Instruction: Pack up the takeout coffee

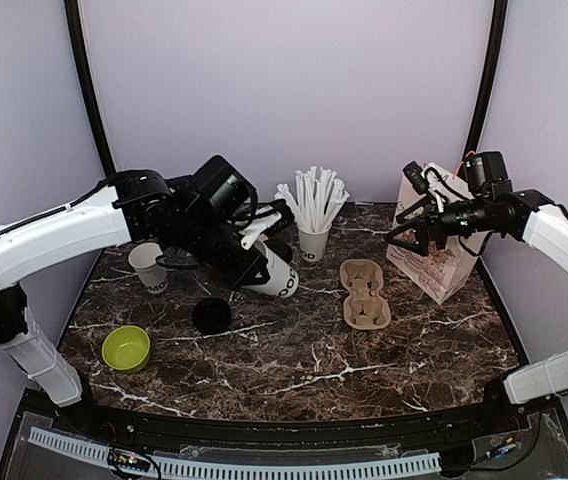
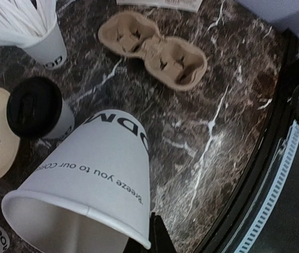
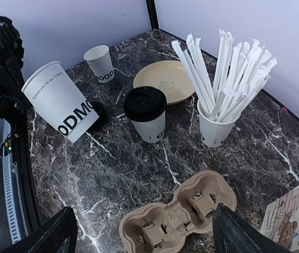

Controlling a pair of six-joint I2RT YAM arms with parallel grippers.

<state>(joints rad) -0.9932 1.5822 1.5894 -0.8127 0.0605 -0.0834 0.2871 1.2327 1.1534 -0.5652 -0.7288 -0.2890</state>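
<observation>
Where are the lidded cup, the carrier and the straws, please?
lidded cup [image 3: 145,104]: right wrist view, on its black lid.
carrier [image 1: 365,294]: top view, on the ridge between its wells.
straws [image 3: 228,74]: right wrist view, middle of the bundle.

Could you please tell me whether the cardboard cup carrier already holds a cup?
No, both wells of the cup carrier are empty.
</observation>
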